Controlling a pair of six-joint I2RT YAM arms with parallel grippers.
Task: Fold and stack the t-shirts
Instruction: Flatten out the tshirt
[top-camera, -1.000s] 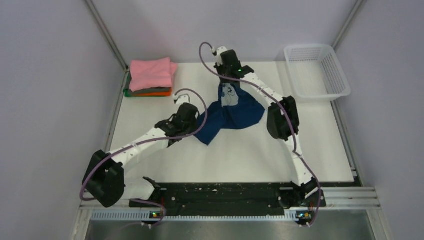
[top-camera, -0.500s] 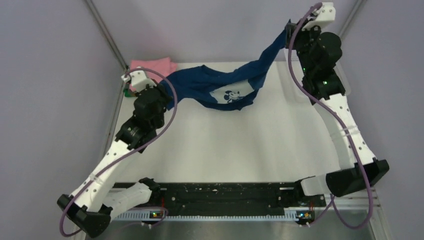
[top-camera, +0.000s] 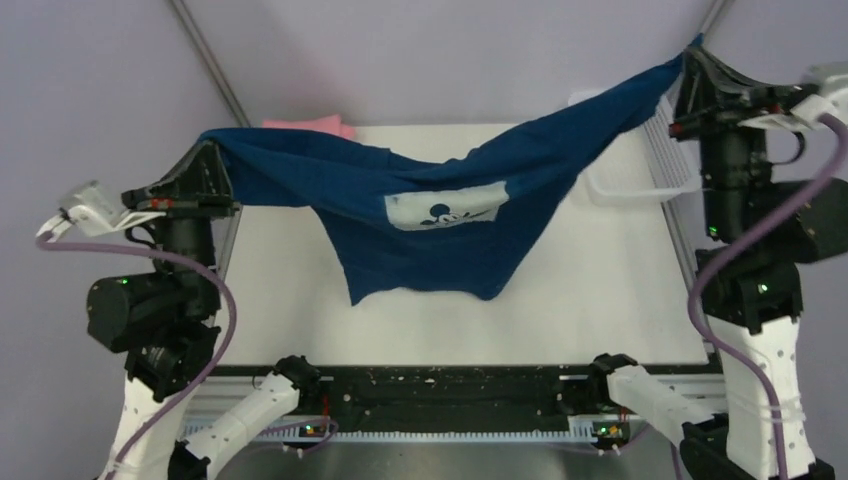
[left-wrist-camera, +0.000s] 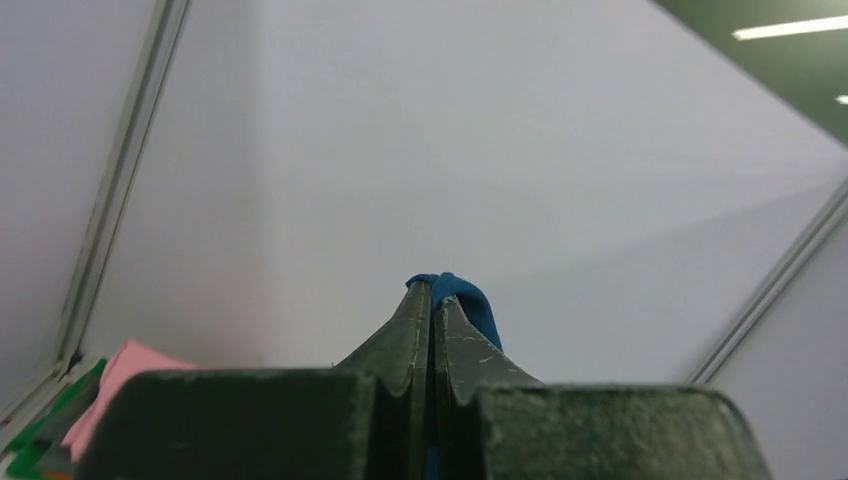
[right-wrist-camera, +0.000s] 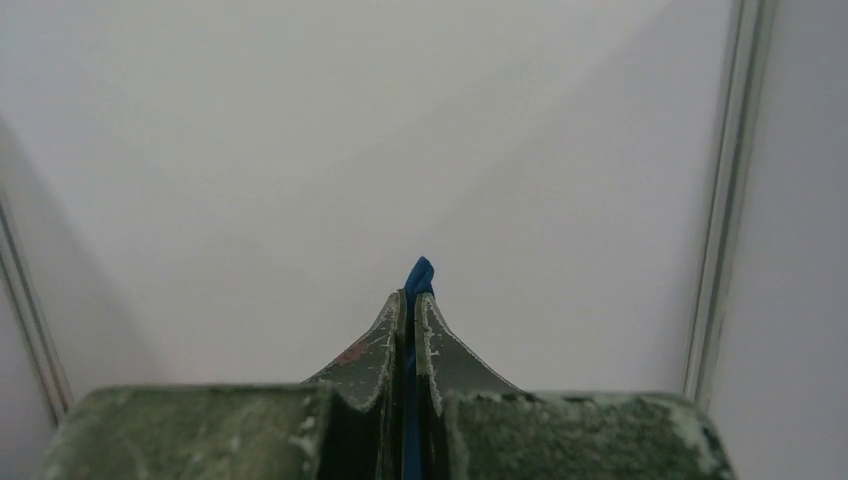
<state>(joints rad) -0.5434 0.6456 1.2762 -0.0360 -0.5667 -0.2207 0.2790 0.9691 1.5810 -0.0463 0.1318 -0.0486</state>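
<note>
The navy blue t-shirt (top-camera: 430, 230) with a white cartoon print hangs spread in the air above the table, stretched between both grippers. My left gripper (top-camera: 208, 150) is shut on its left corner, high at the far left; a blue fold (left-wrist-camera: 468, 300) pokes out past its fingertips. My right gripper (top-camera: 692, 52) is shut on the right corner, higher, at the far right; a sliver of blue cloth (right-wrist-camera: 418, 272) shows between its fingers. The pink folded t-shirt (top-camera: 310, 124) peeks out behind the navy one, and also shows in the left wrist view (left-wrist-camera: 110, 385) with a green one (left-wrist-camera: 30, 440) beside it.
The white mesh basket (top-camera: 640, 170) stands at the back right, partly behind the raised shirt and right arm. The white table top (top-camera: 450, 330) lies under the hanging shirt. Grey walls and metal corner posts close in the back and sides.
Both arms have swung apart and upward. The navy t-shirt went from a bunched heap on the table to a wide sheet held in the air, print facing up.
</note>
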